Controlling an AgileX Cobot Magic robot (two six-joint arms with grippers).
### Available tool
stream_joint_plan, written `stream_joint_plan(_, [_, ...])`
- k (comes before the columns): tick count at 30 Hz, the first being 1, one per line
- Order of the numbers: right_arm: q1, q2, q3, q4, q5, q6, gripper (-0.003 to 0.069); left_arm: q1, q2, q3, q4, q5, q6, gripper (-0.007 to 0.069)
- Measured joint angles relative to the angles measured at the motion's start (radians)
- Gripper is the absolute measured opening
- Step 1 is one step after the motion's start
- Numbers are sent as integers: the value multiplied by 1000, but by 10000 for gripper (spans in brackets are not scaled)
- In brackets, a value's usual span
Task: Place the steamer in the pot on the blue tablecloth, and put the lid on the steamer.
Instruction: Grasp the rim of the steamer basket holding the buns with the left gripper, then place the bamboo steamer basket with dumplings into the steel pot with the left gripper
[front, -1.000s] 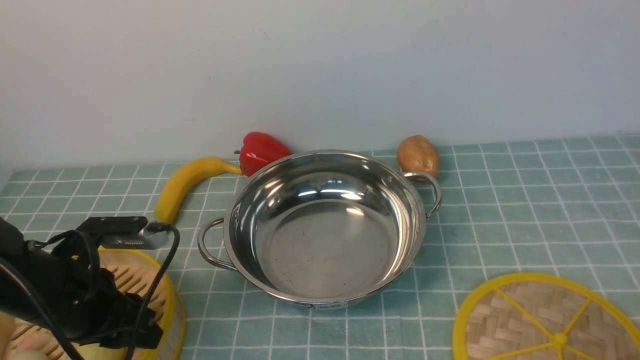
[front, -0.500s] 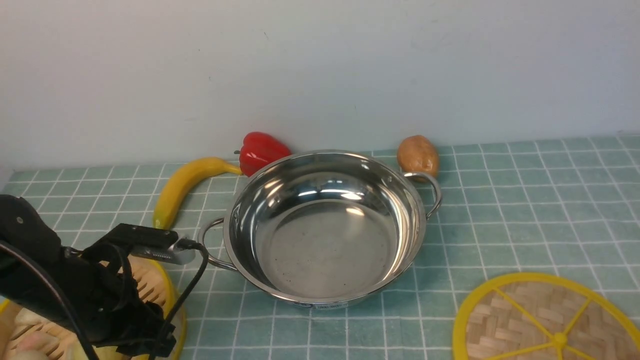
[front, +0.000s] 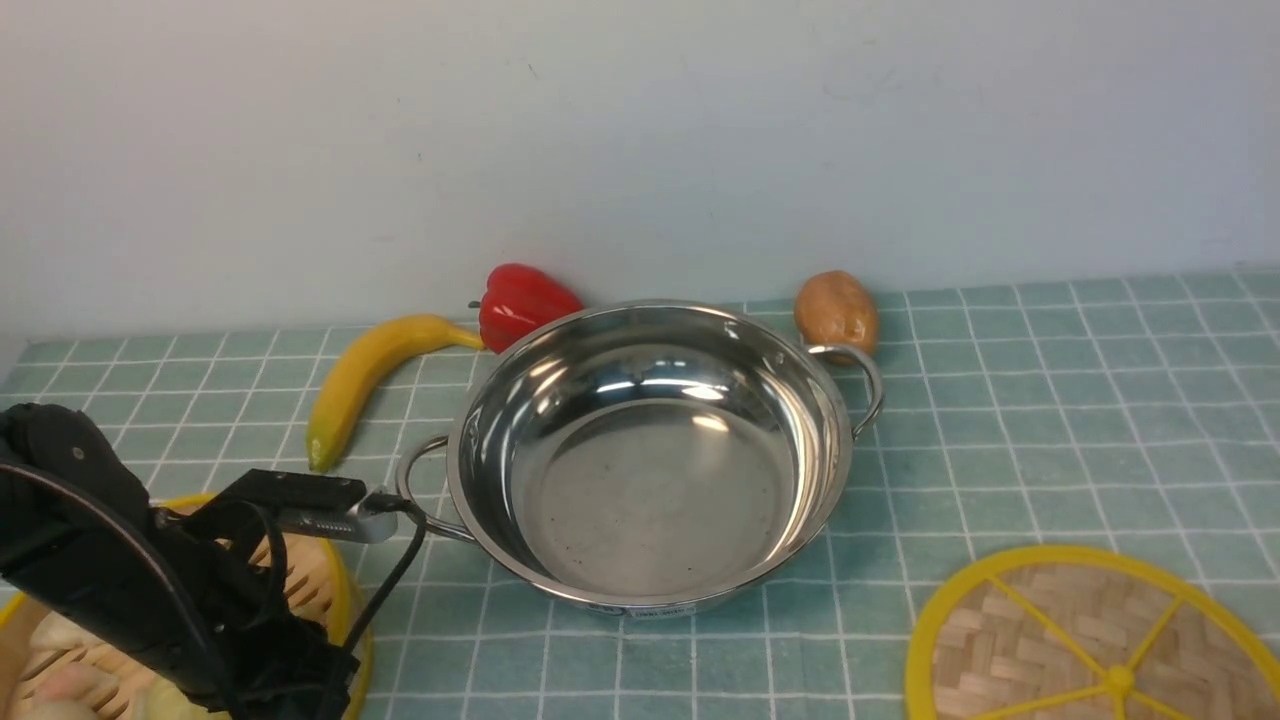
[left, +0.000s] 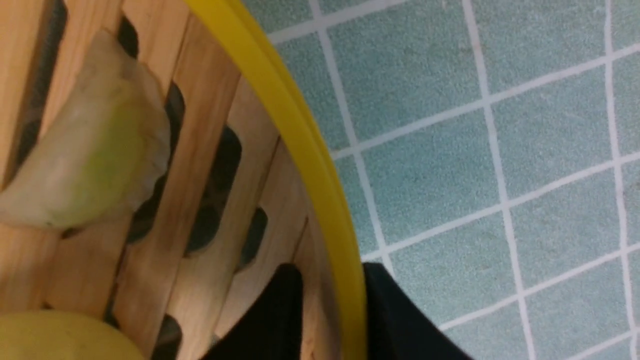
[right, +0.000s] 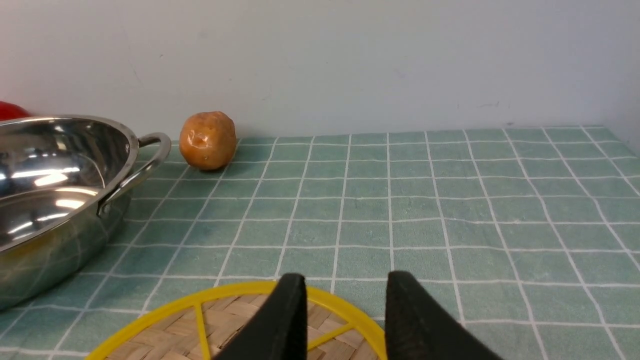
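Left gripper (left: 330, 272) astride steamer (left: 310, 150) rim, pot (front: 650, 480) waiting

Left gripper stands nearly closed across the steamer wall. One black finger is inside the basket and the other is outside, against the yellow rim. Whether it already pinches firmly cannot be told. The steamer sits on the cloth (front: 1050, 400) at the near left corner, close to the pot's left handle (front: 412, 490). A pale dumpling (left: 95, 140) lies on its slats. The pot stands empty in the middle of the cloth. The lid (front: 1085, 640) lies flat at the near right. The right gripper (right: 345, 277) hovers short of the lid with its fingers apart, holding nothing.

The step in hand appears to be securing the steamer for its lift into the pot. Doing it well likely means closing fully on the wall before rising, because a hold on one side lets the basket tip and spill its food. It should travel level and high enough to clear the handle and the pot rim. Then it should be centred over the pot and lowered straight. The fit is probably close, so an off-centre descent could catch the rim.
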Motion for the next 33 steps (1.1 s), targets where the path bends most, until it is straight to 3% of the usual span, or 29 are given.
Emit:
stream_joint_plan(3, [0, 0, 0, 0, 0, 0, 243, 0, 0, 0, -3, 1, -8, 48])
stream_joint_plan(11, [0, 0, 0, 0, 0, 0, 243, 0, -21, -46, 53, 83, -42, 42])
stream_joint_plan(20, [0, 0, 0, 0, 0, 0, 243, -18, -141, -302, 122, 342, -93, 40])
stream_joint_plan(23, [0, 0, 0, 0, 0, 0, 243, -57, -154, -380, 175, 397, -104, 40])
stream_joint_plan(27, [0, 0, 0, 0, 0, 0, 243, -213, -149, -546, 274, 424, -135, 40])
stream_joint_plan(33, [0, 0, 0, 0, 0, 0, 243, -411, -74, -706, 292, 426, -73, 40])
